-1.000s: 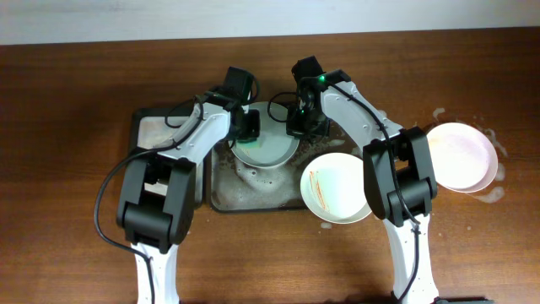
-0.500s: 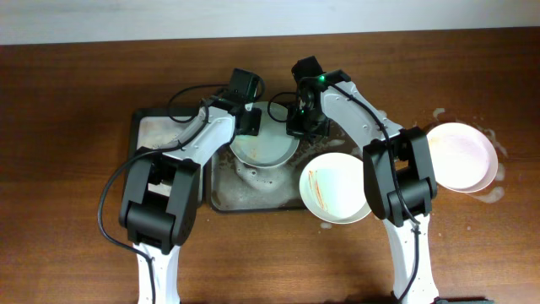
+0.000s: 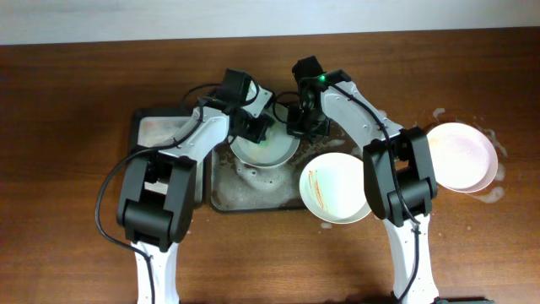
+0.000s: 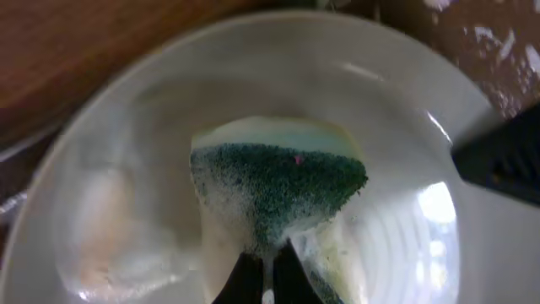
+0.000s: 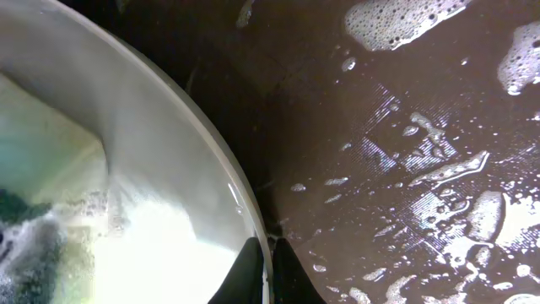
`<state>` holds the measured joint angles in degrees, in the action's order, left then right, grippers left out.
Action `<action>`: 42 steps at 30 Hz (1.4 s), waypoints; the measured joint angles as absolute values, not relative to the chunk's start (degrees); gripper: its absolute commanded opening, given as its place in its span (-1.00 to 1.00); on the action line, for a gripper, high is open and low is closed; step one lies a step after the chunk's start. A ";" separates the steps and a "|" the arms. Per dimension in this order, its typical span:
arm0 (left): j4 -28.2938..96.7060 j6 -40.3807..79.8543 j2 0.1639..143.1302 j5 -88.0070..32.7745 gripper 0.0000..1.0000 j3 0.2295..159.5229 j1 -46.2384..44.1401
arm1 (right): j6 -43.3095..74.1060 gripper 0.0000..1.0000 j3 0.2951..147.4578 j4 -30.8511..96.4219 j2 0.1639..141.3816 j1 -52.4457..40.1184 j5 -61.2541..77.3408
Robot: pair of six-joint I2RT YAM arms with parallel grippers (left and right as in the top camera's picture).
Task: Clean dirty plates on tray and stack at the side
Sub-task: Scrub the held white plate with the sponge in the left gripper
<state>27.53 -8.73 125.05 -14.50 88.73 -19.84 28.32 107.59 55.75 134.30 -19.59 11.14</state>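
A pale green plate (image 3: 268,149) stands in the wet dark tray (image 3: 221,196). My left gripper (image 3: 256,128) is shut on a green-and-yellow soapy sponge (image 4: 283,181) pressed on the plate's inside (image 4: 126,177). My right gripper (image 3: 297,127) is shut on the plate's right rim (image 5: 245,221), one finger each side (image 5: 268,270). A white plate (image 3: 337,187) with an orange smear lies at the tray's right edge. A clean pink-white plate (image 3: 460,156) lies at the far right on the table.
The tray floor (image 5: 396,143) is brown and covered with suds and water drops. Spilled foam lies on the table around the pink-white plate. A paler mat (image 3: 156,128) lies in the tray's left part.
My left gripper has moved right and slightly down across the plate with the sponge. My right gripper and the plate's rim have stayed in place.
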 measured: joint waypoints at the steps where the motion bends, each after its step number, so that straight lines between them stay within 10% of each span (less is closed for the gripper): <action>1: 26.68 -7.40 125.08 -12.32 -0.99 88.71 -20.12 | 28.27 -0.92 107.59 55.75 134.30 -19.59 11.11; 8: 37.32 12.34 124.60 11.88 -0.99 90.48 -22.04 | 28.27 -0.92 107.59 55.61 134.30 -19.62 11.03; 17: 31.33 -9.02 124.90 -16.29 -0.99 89.08 -19.75 | 28.32 -0.92 107.59 55.57 134.28 -19.59 10.57; 29: 36.21 11.64 126.19 7.27 -0.99 92.07 -20.93 | 28.25 -0.92 107.59 55.53 134.26 -19.59 10.50; 35: 40.77 -11.62 125.99 -18.46 -0.99 91.37 -19.46 | 28.27 -0.92 107.59 55.57 134.19 -19.53 9.63; 42: 27.35 -10.63 127.59 -20.38 -0.99 90.19 -22.76 | 28.45 -0.92 107.57 56.31 134.02 -18.24 8.49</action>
<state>27.35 -10.63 127.59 -20.38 90.19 -22.76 28.45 107.57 56.31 134.02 -18.24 8.49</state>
